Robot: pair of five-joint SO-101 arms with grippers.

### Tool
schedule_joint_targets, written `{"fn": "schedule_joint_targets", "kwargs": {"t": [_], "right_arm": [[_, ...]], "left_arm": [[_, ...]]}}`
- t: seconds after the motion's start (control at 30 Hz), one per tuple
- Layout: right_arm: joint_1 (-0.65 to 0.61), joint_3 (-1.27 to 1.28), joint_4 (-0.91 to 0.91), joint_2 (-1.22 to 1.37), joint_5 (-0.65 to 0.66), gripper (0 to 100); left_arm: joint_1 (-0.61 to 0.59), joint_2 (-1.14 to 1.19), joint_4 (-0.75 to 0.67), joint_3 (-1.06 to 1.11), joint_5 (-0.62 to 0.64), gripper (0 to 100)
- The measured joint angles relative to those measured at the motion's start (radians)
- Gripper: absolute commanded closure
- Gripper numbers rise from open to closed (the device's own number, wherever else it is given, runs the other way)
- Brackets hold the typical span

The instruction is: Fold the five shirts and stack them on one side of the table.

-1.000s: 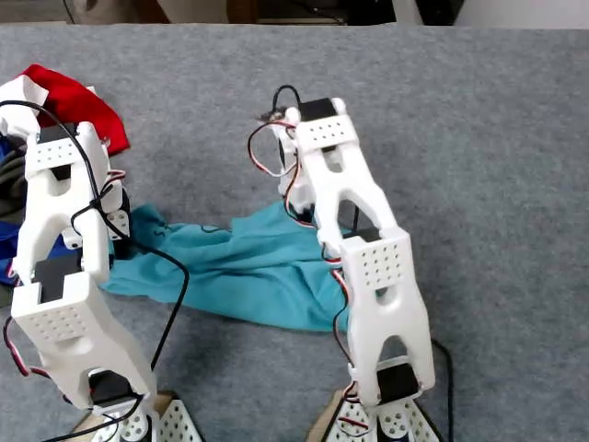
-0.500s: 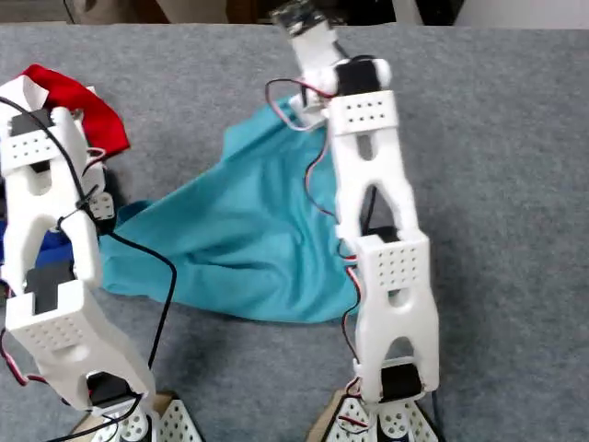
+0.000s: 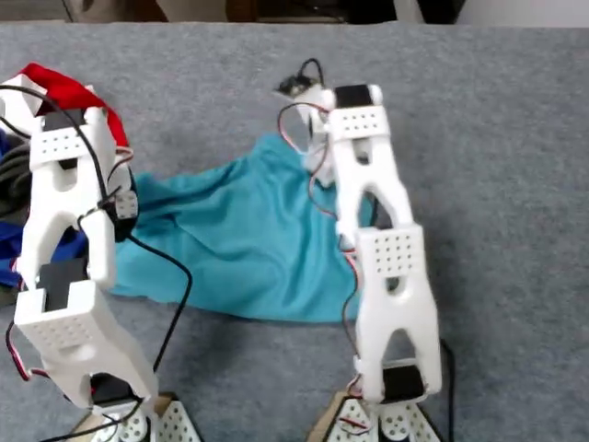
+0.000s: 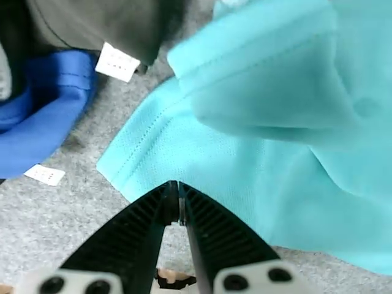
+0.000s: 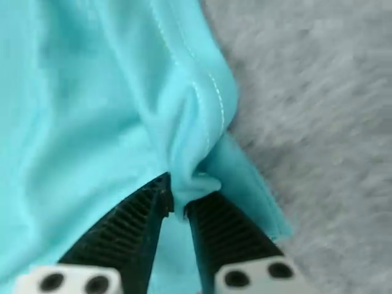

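A teal shirt (image 3: 239, 239) lies loosely spread on the grey table between the two arms. My right gripper (image 3: 311, 157) is at the shirt's far edge. In the right wrist view it (image 5: 179, 205) is shut on a bunched fold of the teal hem (image 5: 196, 122). My left gripper (image 3: 124, 204) sits at the shirt's left edge. In the left wrist view its tips (image 4: 178, 205) are pressed together on the edge of the teal shirt (image 4: 275, 122).
A heap of other shirts lies at the far left: a red one (image 3: 69, 92), a blue one (image 4: 43, 110) and a dark grey one (image 4: 104, 30) with white labels. Bare grey table (image 3: 497, 138) stretches to the right of the right arm.
The right arm swung the shirt's edge up and far across the table, then drew back a little. The crumpled strip has opened into a broad sheet. The left gripper shifted slightly farther away.
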Motion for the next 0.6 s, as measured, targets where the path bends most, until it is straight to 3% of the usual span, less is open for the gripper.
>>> {"fn": "schedule_joint_targets", "kwargs": {"t": [0.17, 0.33, 0.6], "right_arm": [[0.068, -0.092, 0.052, 0.0, 0.006, 74.6], [0.172, -0.269, 0.054, -0.034, 0.009, 74.5], [0.193, -0.384, -0.008, -0.043, -0.005, 74.6]], "left_arm": [[0.0, 0.0, -0.032, 0.002, 0.0, 98], [0.0, 0.0, -0.038, 0.002, 0.0, 98], [0.0, 0.0, -0.038, 0.002, 0.0, 98]]}}
